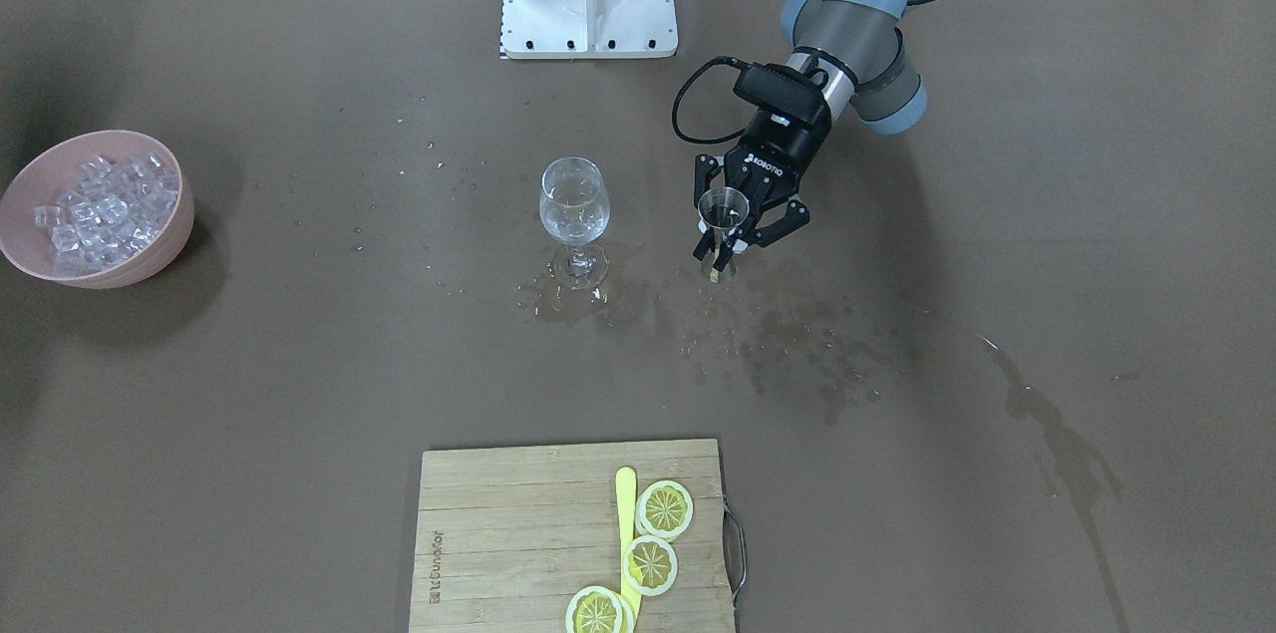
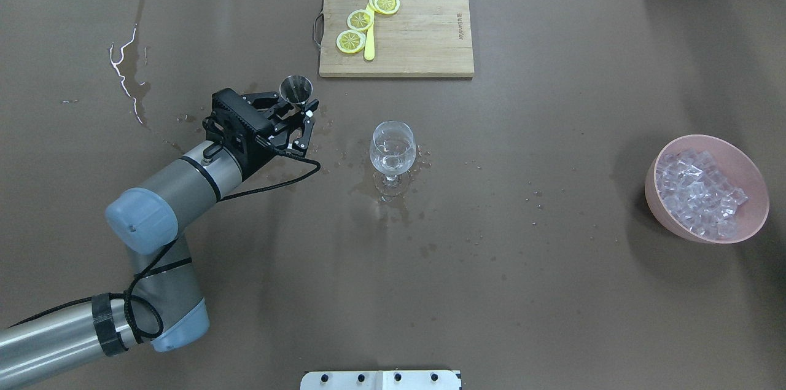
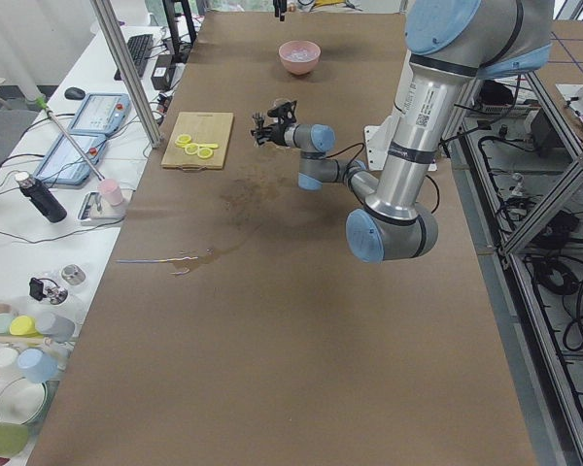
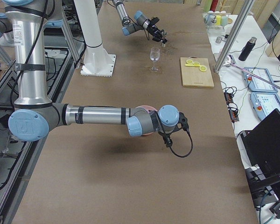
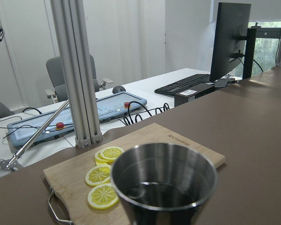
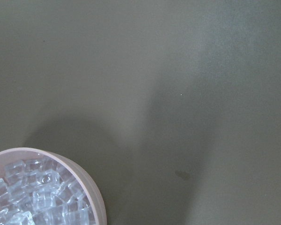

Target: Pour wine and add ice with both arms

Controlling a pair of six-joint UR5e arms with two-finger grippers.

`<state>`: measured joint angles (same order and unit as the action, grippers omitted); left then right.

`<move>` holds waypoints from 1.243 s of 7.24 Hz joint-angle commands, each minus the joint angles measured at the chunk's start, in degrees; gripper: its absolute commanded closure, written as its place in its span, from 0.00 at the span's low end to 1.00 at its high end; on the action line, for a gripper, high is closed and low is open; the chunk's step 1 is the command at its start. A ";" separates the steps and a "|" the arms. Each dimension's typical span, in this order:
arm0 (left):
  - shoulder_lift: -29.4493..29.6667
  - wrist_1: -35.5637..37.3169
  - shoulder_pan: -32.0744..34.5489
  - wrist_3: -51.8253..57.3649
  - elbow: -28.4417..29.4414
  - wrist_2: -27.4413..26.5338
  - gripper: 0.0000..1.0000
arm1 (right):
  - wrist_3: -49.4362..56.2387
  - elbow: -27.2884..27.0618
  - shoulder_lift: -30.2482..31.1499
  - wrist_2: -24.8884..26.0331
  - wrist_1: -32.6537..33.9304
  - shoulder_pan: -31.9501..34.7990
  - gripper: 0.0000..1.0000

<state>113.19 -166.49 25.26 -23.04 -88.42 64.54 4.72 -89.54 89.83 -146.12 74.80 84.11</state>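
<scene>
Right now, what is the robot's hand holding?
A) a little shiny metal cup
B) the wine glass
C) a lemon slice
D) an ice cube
A: the left gripper is closed around a small metal cup held upright, while the wine glass stands on its own on the table beside it.

place: robotics lab | robot arms (image 4: 98,114) are reaching over a brown-covered table (image 2: 552,285) | aluminium posts (image 5: 77,70) are standing beside it | teach pendants (image 3: 92,110), a monitor (image 5: 230,40) and a keyboard (image 5: 180,84) are sitting on white benches (image 3: 5,257)
</scene>
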 commanded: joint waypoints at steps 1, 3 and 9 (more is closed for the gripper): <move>0.19 0.11 -3.00 2.46 -0.08 -5.97 1.00 | -1.54 -0.02 0.00 -0.04 0.00 0.00 0.00; 3.42 4.03 -5.30 13.62 -0.34 -11.43 1.00 | -4.54 -0.02 0.00 -3.20 0.00 0.00 0.00; 6.25 21.82 -6.45 26.05 -7.29 -16.87 1.00 | -4.64 0.33 0.00 -3.29 0.00 0.00 0.00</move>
<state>119.22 -145.30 18.89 -3.36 -95.58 50.07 0.09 -89.27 89.82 -149.40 74.79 84.11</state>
